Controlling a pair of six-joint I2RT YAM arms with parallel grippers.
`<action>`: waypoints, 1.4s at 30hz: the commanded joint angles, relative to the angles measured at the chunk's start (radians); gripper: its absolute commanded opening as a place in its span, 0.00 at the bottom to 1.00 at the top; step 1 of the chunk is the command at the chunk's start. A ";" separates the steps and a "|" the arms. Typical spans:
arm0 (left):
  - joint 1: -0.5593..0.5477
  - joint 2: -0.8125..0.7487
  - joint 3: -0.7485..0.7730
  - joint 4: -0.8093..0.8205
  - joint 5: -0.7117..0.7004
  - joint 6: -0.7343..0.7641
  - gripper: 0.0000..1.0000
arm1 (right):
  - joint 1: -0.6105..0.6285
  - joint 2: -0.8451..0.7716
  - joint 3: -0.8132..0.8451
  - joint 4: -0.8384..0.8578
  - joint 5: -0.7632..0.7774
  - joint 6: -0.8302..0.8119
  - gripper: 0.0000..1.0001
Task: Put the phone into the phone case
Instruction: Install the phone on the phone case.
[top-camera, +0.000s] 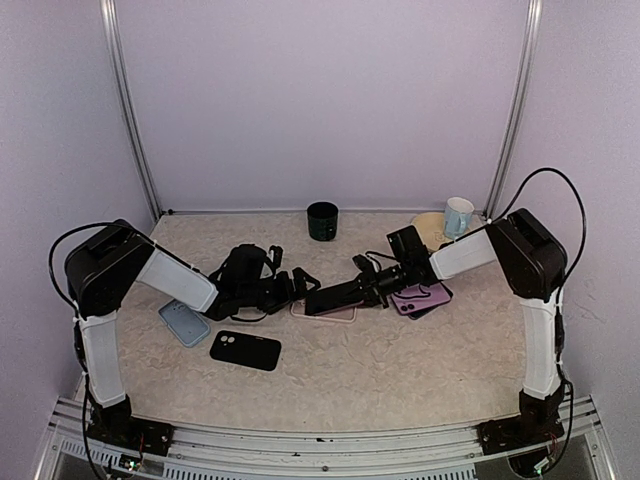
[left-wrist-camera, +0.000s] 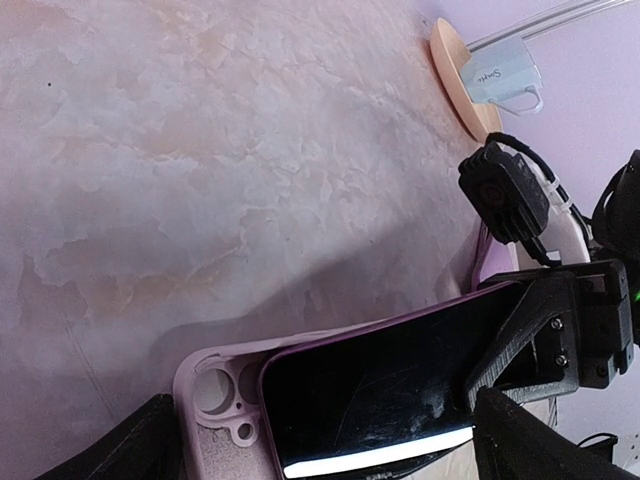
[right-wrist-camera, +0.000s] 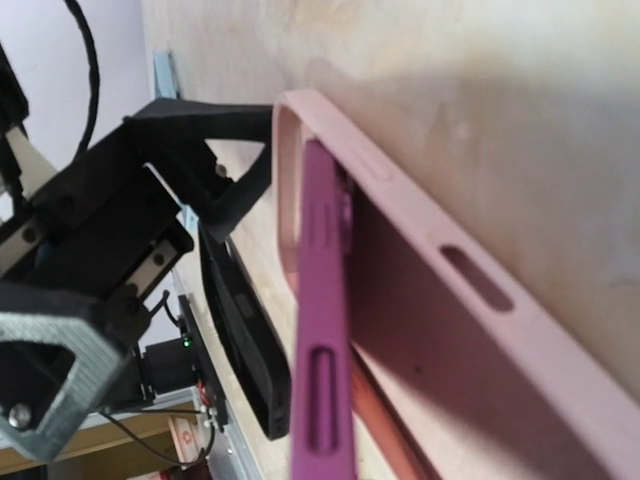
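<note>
A pale pink phone case lies flat mid-table, camera cut-outs toward the left arm. The phone, purple-edged with a dark screen, tilts over the case, its one end down inside it near the cut-outs. My right gripper is shut on the phone's other end; its black fingers show in the left wrist view. The right wrist view shows the phone's purple edge standing above the case wall. My left gripper stands open at the case's camera end, its fingers either side of it.
A black case and a grey-blue case lie near the left arm. Purple cases are stacked under the right arm. A dark green cup stands at the back, with a white mug on a tan plate.
</note>
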 joint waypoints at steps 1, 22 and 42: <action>-0.024 0.027 0.000 -0.013 0.016 -0.017 0.99 | 0.022 0.030 0.006 0.026 -0.024 0.020 0.00; -0.095 -0.051 -0.109 0.019 -0.056 -0.114 0.99 | 0.049 0.051 -0.074 0.191 0.041 0.172 0.00; -0.169 -0.036 -0.102 0.041 -0.051 -0.135 0.99 | 0.050 -0.062 -0.201 0.229 0.148 0.279 0.00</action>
